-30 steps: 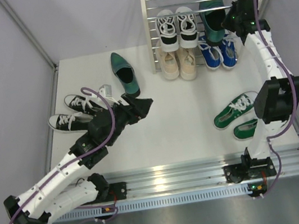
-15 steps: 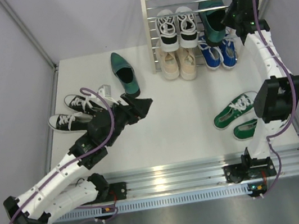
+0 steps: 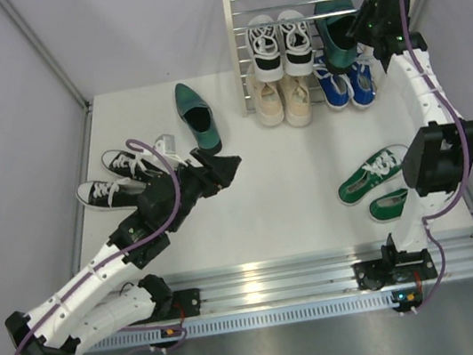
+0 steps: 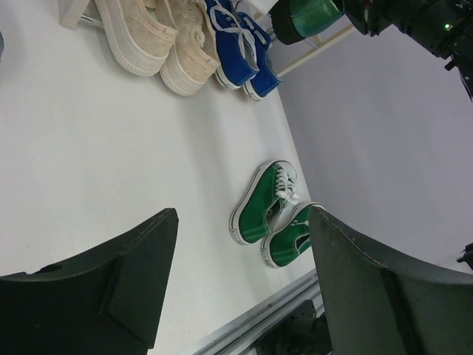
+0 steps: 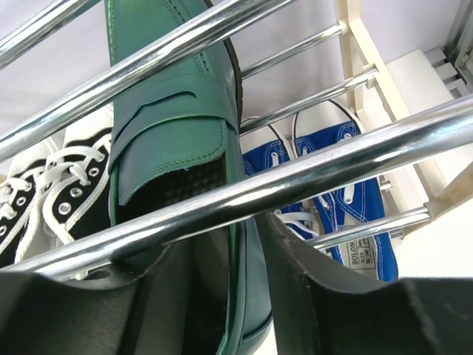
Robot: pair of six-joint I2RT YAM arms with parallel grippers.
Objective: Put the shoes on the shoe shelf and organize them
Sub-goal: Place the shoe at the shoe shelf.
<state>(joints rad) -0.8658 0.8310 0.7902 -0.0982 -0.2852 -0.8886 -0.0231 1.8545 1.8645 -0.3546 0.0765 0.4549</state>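
Right wrist view has the right gripper [image 5: 236, 259], jaws parted astride the heel of a green dress shoe [image 5: 174, 140] on an upper tier of the shoe shelf [image 5: 355, 159] at the table's [image 3: 291, 178] 12 o'clock, which also holds black-and-white sneakers [image 3: 279, 44], blue sneakers [image 3: 346, 83] and beige lace-ups [image 3: 281, 100]. Its stiff, slick mate [image 3: 195, 116] at 11 o'clock probably wants a pinch at the heel rim; green sneakers [image 3: 371, 176] at 4 o'clock look lighter, softer. Left gripper [image 4: 242, 222], near 9 o'clock, is spread wide and empty.

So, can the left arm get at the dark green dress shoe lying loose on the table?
Probably yes. The left gripper is open and empty, and the dress shoe lies just beyond it with nothing between; the black-and-white sneakers sit off to one side.
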